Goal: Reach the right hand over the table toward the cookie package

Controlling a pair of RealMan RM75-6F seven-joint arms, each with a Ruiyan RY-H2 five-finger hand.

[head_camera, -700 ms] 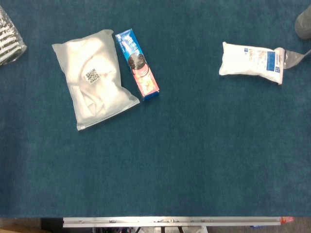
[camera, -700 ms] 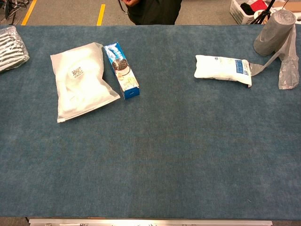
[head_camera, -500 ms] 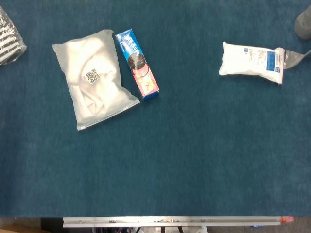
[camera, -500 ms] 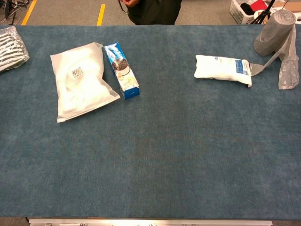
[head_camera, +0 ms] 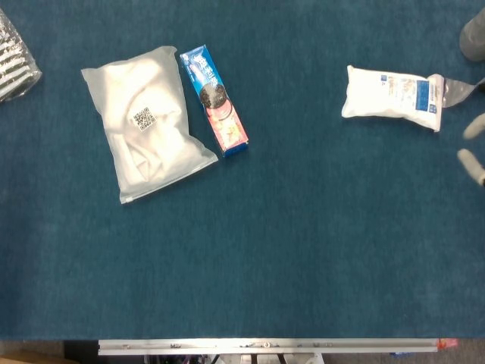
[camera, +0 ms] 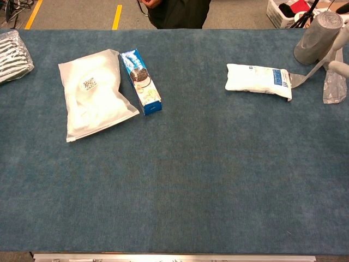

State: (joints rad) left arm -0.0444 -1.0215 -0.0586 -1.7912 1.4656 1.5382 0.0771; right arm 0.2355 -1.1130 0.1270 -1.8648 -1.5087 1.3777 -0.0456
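Note:
The cookie package (head_camera: pixel 214 100) is a long blue box with a cookie picture, lying flat at the left centre of the blue table; the chest view shows the cookie package (camera: pixel 140 81) too. Only pale, blurred fingertips of my right hand (head_camera: pixel 471 161) poke in at the far right edge, spread apart with nothing between them. In the chest view the right hand (camera: pixel 338 66) shows beside the grey roll. It is far to the right of the package. My left hand is out of sight.
A frosted white bag (head_camera: pixel 145 121) with a QR label touches the package's left side. A white pouch (head_camera: pixel 390 97) lies at the right, next to a grey roll (camera: pixel 316 38) with a loose plastic tail. A silvery stack (camera: pixel 13 46) sits at the far left.
My right hand's fingertips have come into view at the right edge; earlier no hand showed. The objects on the table have not moved.

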